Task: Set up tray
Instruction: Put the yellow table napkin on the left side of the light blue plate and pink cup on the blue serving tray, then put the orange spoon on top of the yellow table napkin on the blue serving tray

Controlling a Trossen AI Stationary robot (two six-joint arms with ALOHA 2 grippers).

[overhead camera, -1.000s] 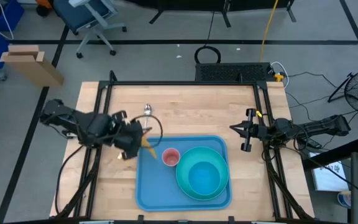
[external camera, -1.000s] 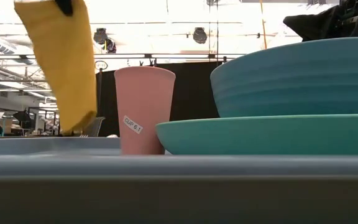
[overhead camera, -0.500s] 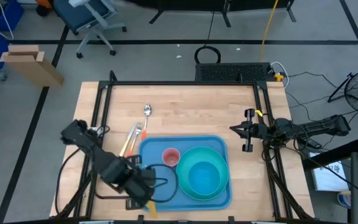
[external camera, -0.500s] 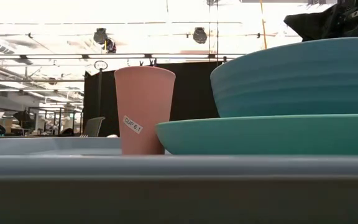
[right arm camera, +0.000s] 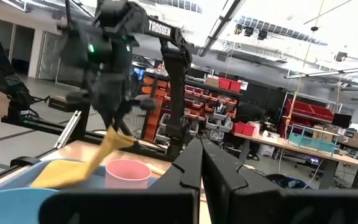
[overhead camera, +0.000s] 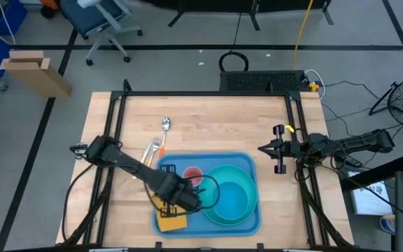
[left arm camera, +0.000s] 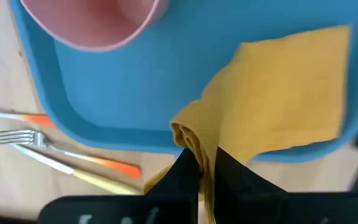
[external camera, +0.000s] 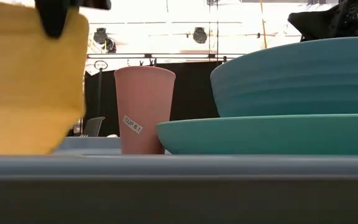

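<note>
The blue tray [overhead camera: 247,162] lies near the table's near edge and carries a pink cup [overhead camera: 192,175] and a turquoise plate [overhead camera: 256,204] with a blue bowl [overhead camera: 227,198] on it. My left gripper [overhead camera: 175,201] hangs over the tray's near-left part, shut on a yellow napkin [overhead camera: 171,221]. The napkin's free part lies in the tray's near-left corner [left arm camera: 291,93]. In the low view the napkin [external camera: 30,81] fills the left side beside the cup [external camera: 143,109]. My right gripper [overhead camera: 280,157] waits shut, off the tray's right side. My left gripper pinches a bunched fold of the yellow napkin [left arm camera: 190,138] between its two fingers [left arm camera: 185,171], coming from above. From that fold the cloth slopes down slack. Its wide flat part [left arm camera: 297,87] rests on the tray floor and crosses the rim close to the fingers.
A fork [left arm camera: 17,137] and orange-handled cutlery [overhead camera: 151,152] lie on the wood just past the tray's far-left corner, with a spoon [overhead camera: 166,124] farther back. Bare wood shows on the far half of the table [overhead camera: 222,119].
My left gripper, still shut on the napkin, swung from the tray's far-left corner toward the table's near edge, then right over the tray's near-left part. The napkin, hanging clear before, now has its free part laid flat in the tray.
</note>
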